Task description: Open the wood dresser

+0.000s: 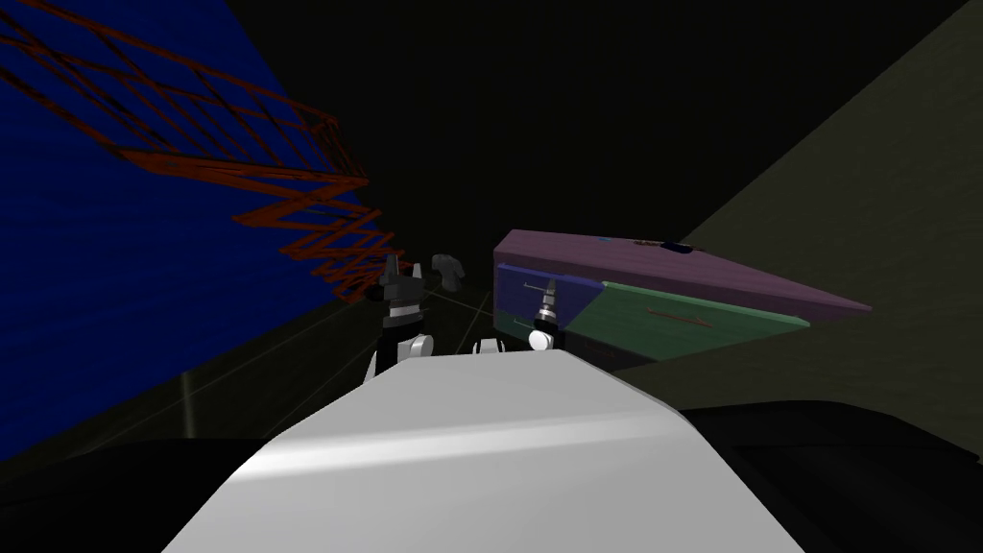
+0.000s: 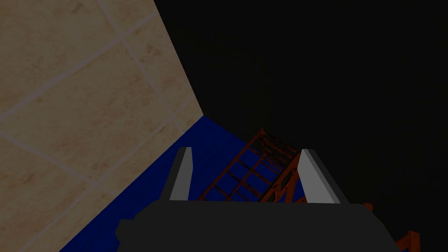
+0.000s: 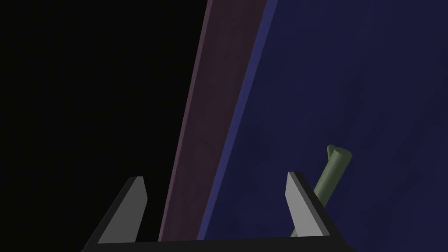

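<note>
Between your right gripper's [image 3: 215, 177] spread fingers [image 3: 302, 205] runs the dresser [image 3: 350, 87] edge; its handle [image 3: 337, 164] sits half hidden behind one finger.

A dim room, its blue wall [image 1: 96, 288] behind a red-brown lattice frame [image 1: 307, 179], meeting beige tiles [image 2: 78, 100].

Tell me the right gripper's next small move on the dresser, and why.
Probably slide the right gripper sideways toward the handle until the bar sits between its open fingers. Right now the handle on the blue front lies just outside one finger, and the gap faces the front's edge and the purple strip, so closing would likely grab nothing.
</note>
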`<state>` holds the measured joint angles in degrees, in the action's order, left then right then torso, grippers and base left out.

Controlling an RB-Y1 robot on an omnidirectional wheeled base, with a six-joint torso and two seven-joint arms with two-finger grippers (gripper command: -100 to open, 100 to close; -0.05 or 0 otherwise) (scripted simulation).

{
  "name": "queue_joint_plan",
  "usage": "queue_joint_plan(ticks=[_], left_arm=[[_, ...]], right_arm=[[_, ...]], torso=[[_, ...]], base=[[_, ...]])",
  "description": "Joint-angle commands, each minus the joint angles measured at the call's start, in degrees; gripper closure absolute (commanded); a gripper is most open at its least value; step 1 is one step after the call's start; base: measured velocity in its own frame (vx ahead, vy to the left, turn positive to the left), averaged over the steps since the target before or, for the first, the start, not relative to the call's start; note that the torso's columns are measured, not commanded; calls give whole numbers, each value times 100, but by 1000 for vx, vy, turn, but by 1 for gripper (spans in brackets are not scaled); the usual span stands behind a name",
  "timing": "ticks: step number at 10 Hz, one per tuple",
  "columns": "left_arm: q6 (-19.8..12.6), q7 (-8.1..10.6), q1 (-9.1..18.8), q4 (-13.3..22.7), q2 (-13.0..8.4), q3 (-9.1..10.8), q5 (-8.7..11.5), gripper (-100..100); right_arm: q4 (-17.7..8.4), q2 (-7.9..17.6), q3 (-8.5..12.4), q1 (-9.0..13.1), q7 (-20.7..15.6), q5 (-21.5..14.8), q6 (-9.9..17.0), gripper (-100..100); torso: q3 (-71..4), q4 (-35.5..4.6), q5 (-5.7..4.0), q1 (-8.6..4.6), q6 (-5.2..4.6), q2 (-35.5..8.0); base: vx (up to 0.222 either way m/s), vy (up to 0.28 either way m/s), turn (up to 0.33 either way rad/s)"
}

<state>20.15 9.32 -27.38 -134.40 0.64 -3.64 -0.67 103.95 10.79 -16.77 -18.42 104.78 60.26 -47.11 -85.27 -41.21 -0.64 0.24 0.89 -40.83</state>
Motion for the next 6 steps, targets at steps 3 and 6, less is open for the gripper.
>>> queue_joint_plan(ticks=[3,6], left_arm=[[0,0,0,0,0,0,0,0],[0,0,0,-1,0,-1,0,0]], right_arm=[[-326,36,-220,72,555,419,68,-100],[-440,127,-294,115,987,638,10,-100]], torso=[[2,-8,7,5,0,-6],[25,-60,45,-3,-53,-64]], base=[[10,24,4],[3,60,52]])
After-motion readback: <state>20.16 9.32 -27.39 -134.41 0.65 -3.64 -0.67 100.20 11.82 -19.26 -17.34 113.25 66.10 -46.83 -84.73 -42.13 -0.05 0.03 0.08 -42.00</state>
